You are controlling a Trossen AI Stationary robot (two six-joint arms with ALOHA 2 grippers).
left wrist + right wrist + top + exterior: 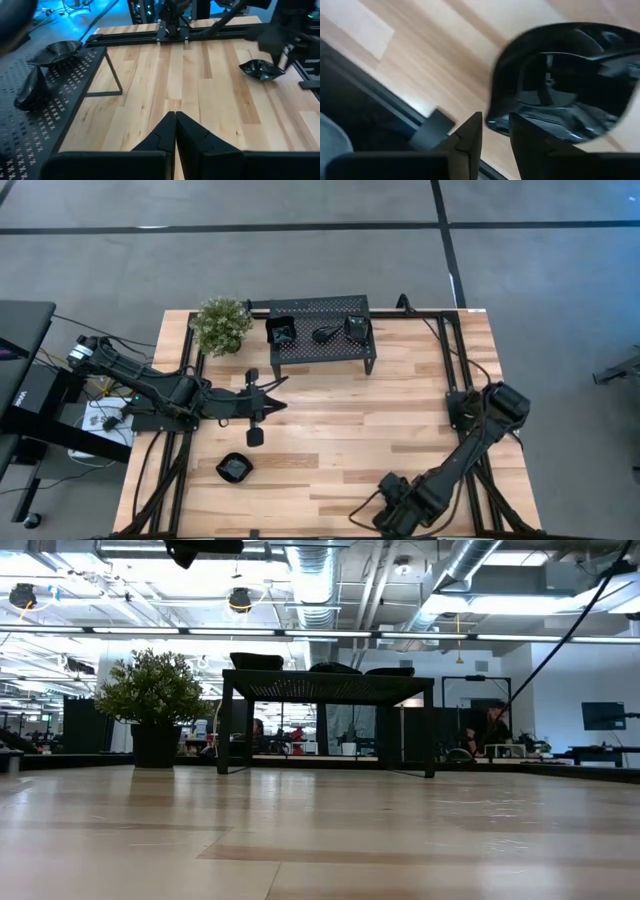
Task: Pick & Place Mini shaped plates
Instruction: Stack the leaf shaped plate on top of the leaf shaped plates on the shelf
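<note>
From above, the left gripper (268, 393) hangs over the mid-left of the table (400, 410), its fingers pressed together on nothing, while the right gripper (392, 515) sits low at the near edge, toward the right. Three mini plates (281, 332) rest on the perforated stand (340, 308) at the back, next to a potted plant (221, 325), and a single plate (235, 468) lies on the bare wood near the front left. Level across the table, the stand stands upright beside the plant, and dark plate edges just show above its top; a dark part of the left gripper dips into the top edge of this view. The left wrist view shows its own two fingers (192, 135) shut tip to tip and empty, with one plate lying on the wood ahead and two more plates on the stand. The right wrist view is filled by a glossy black plate (565, 80) whose raised rim lies in the narrow gap between the part-open fingers (470, 135), but it is not yet pinched by that edge. These plates look light, rigid and slick, probably brittle, so the thin rim is the natural grip, taken squarely and gently to stop it sliding or tilting out.
</note>
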